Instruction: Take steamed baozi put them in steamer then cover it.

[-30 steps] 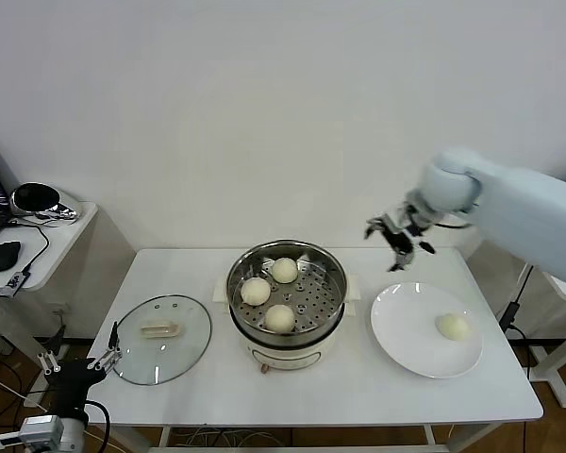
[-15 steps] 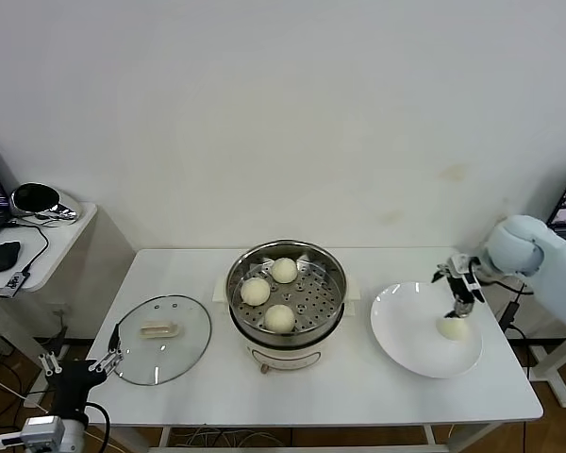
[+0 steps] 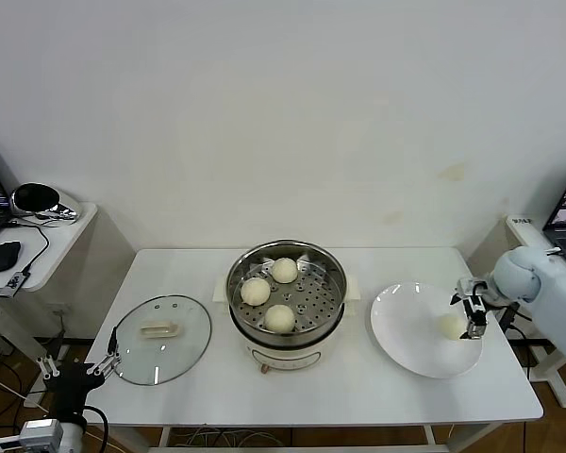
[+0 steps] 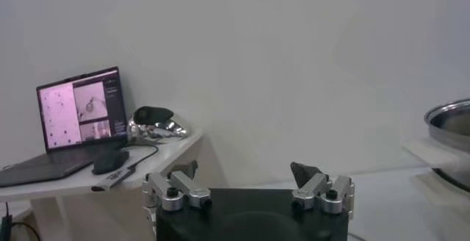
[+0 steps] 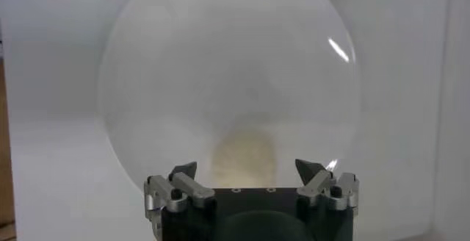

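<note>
**Last bun between my open fingers**

Though my right gripper (image 3: 471, 316) hides one edge of it, the last bun (image 3: 450, 326) shows on the plate (image 3: 406, 340), smooth, cream-white and domed. In my right wrist view that bun (image 5: 244, 158) is a pale blur between my fingers (image 5: 183, 170), which stand spread wide with nothing in them; whether the tips touch it I cannot tell. The plate is flat, round and glossy white, and its rim (image 5: 345, 59) catches streaks of light.

Three more buns (image 3: 279, 317) sit on the perforated metal tray of the steamer (image 3: 332, 326), a shiny steel pot on a white base at the middle of the table (image 3: 358, 396). The lid (image 3: 160, 339), clear glass with a metal rim and a flat cream handle, lies on the table on my left side.

My left gripper (image 3: 75, 363) is held high off the table's left corner, open and empty. Its wrist view catches only a cut-off edge of the steamer (image 4: 449, 121).
</note>
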Action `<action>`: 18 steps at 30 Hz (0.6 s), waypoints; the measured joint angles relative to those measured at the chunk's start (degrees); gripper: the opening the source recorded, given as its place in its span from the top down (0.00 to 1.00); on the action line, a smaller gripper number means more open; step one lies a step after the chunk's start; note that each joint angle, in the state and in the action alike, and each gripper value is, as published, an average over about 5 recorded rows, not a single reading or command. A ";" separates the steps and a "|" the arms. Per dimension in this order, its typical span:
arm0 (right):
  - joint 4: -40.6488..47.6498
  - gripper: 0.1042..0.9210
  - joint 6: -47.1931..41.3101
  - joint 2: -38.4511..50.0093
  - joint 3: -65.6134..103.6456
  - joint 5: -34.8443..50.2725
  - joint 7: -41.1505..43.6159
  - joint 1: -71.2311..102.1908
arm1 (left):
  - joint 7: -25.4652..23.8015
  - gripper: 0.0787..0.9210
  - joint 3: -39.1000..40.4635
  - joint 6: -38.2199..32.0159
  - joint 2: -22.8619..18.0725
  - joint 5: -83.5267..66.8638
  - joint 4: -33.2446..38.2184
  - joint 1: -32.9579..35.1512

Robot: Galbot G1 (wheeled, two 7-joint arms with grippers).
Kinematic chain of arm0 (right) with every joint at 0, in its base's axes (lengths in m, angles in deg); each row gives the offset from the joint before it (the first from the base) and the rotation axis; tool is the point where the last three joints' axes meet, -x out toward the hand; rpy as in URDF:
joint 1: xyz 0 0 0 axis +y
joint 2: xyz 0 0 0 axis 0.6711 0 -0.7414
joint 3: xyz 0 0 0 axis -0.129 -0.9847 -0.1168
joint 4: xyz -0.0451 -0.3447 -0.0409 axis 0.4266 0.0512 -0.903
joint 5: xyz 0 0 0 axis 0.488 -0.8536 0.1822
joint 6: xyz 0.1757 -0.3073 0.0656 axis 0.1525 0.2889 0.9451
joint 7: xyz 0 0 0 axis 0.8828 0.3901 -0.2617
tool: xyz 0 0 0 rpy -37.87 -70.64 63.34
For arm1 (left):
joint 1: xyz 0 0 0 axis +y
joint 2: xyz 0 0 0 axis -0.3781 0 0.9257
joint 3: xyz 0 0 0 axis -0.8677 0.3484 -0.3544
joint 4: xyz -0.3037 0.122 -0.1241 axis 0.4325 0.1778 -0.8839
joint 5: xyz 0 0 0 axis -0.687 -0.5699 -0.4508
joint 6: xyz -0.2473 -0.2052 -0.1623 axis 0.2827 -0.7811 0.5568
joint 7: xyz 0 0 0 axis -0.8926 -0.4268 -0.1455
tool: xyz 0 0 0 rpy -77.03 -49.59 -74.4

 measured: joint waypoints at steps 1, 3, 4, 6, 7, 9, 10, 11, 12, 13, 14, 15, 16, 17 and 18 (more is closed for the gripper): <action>0.74 0.12 0.03 -0.47 0.39 -0.42 -0.10 0.24 | 0.00 0.12 -0.02 0.00 0.00 -0.01 -0.04 -0.02; 2.19 0.12 0.11 -1.46 1.13 -1.17 -0.28 0.63 | 0.00 0.12 -0.10 -0.01 0.01 -0.04 -0.14 -0.07; 2.91 0.12 0.14 -1.95 1.47 -1.52 -0.34 0.80 | 0.00 0.12 -0.13 -0.01 0.03 -0.06 -0.23 -0.10; 4.26 0.12 0.16 -2.91 2.00 -2.19 -0.36 1.13 | 0.01 0.12 -0.19 -0.02 0.07 -0.08 -0.44 -0.19; 4.89 0.13 0.15 -3.37 2.21 -2.52 -0.35 1.30 | 0.00 0.12 -0.20 -0.03 0.09 -0.09 -0.54 -0.22; 6.02 0.14 0.12 -4.19 2.54 -3.10 -0.28 1.62 | 0.00 0.12 -0.21 -0.04 0.11 -0.10 -0.71 -0.29; 6.54 0.16 0.10 -4.57 2.70 -3.36 -0.25 1.76 | 0.00 0.12 -0.21 -0.05 0.11 -0.10 -0.78 -0.31; 7.01 0.17 0.09 -4.90 2.86 -3.59 -0.22 1.87 | 0.00 0.12 -0.19 -0.06 0.10 -0.11 -0.84 -0.34; 7.48 0.18 0.07 -5.21 3.02 -3.83 -0.20 1.97 | -0.01 0.12 -0.16 -0.07 0.09 -0.11 -0.92 -0.38; 7.90 0.20 0.07 -5.50 3.19 -4.06 -0.19 2.05 | -0.01 0.12 -0.12 -0.07 0.07 -0.11 -1.00 -0.42; 8.28 0.21 0.06 -5.74 3.34 -4.27 -0.19 2.12 | -0.01 0.12 -0.07 -0.08 0.05 -0.11 -1.07 -0.47; 8.60 0.21 0.06 -5.94 3.48 -4.46 -0.19 2.16 | -0.01 0.12 -0.03 -0.09 0.03 -0.10 -1.14 -0.51; 8.86 0.22 0.06 -6.09 3.62 -4.62 -0.20 2.19 | -0.01 0.12 0.01 -0.10 0.00 -0.10 -1.20 -0.54; 9.05 0.23 0.06 -6.20 3.74 -4.74 -0.21 2.21 | -0.01 0.12 0.03 -0.11 -0.02 -0.10 -1.25 -0.56; 9.20 0.24 0.06 -6.29 3.84 -4.83 -0.21 2.22 | -0.01 0.12 0.05 -0.12 -0.04 -0.10 -1.28 -0.57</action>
